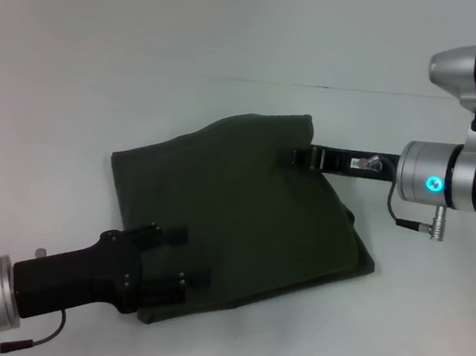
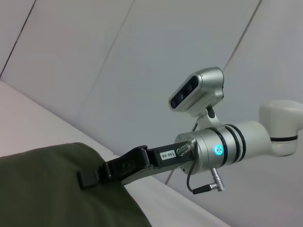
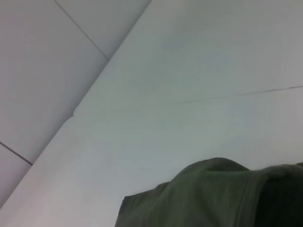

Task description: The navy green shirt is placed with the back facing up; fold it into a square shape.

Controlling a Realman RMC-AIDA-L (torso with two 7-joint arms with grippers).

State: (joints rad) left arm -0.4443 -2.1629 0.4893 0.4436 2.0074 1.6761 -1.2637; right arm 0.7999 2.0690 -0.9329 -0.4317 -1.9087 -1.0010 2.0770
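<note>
Item 1: dark olive-green soft fabric shirt (image 1: 242, 213), already gathered into a rough four-sided bundle of several layers, lying skewed on the plain white surface (image 1: 104, 66). Its far corner is raised in a hump, judged to be so because my right fingers are lifting it to carry a fold over.

Item 2: my right gripper (image 1: 303, 157), at that raised far corner. In the left wrist view its black fingers (image 2: 92, 178) are pinching the cloth's edge.

Item 3: my left gripper (image 1: 178, 257), low over the near corner of the bundle, its black fingers apart, one over the cloth and one at its near edge; whether cloth lies between them I cannot tell. Judged purpose: to take or pin this corner while the far one moves.

Writing: a small white label on the right gripper body (image 2: 166, 154), seemingly "140-06". No lettering shows on the shirt; only plain fabric faces up.
</note>
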